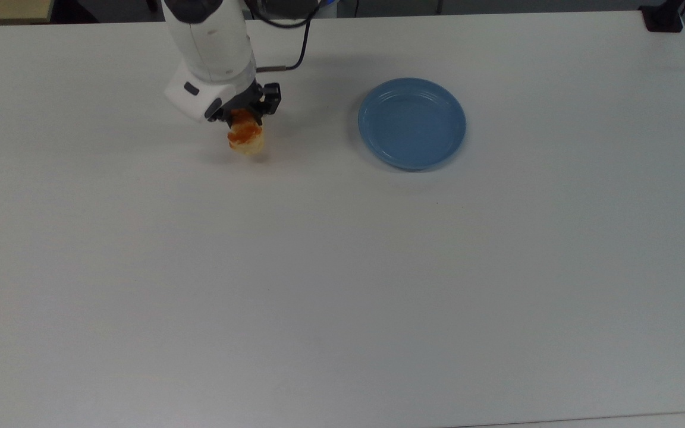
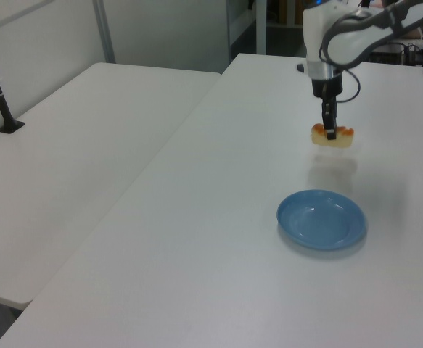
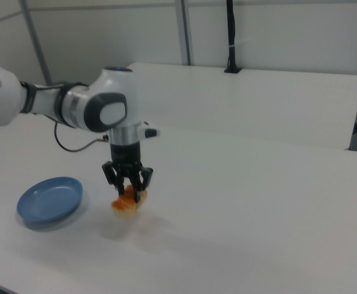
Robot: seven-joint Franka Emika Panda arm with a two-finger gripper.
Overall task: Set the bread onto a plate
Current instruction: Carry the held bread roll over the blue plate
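Item: the bread [image 2: 332,135], pale loaf with orange-brown glazed top, held clear of the table [image 1: 342,285], a soft shadow on the surface beneath it in the left view. Holder: the gripper [image 2: 330,130], pointing straight down, jaws closed narrowly across the loaf's short width, near its middle in the left view. Destination: the plate [image 1: 412,123], light blue, ridged rim, nothing on it, lying flat well apart from the loaf toward the top view's right. Condition of hold: in the left view the loaf [image 3: 128,202] hangs roughly level with both ends projecting past the fingers; how deep the fingers sit on its sides cannot be told. Risks, as judged: a soft loaf may compress and slip out during travel, landing on the table short of the plate; an off-centre grip would let one end sag and rotate in the fingers; a low carry could clip the plate's raised rim and shove the plate aside; release from too high may bounce or roll the loaf off the far edge; release off-centre may leave one end resting on the rim.
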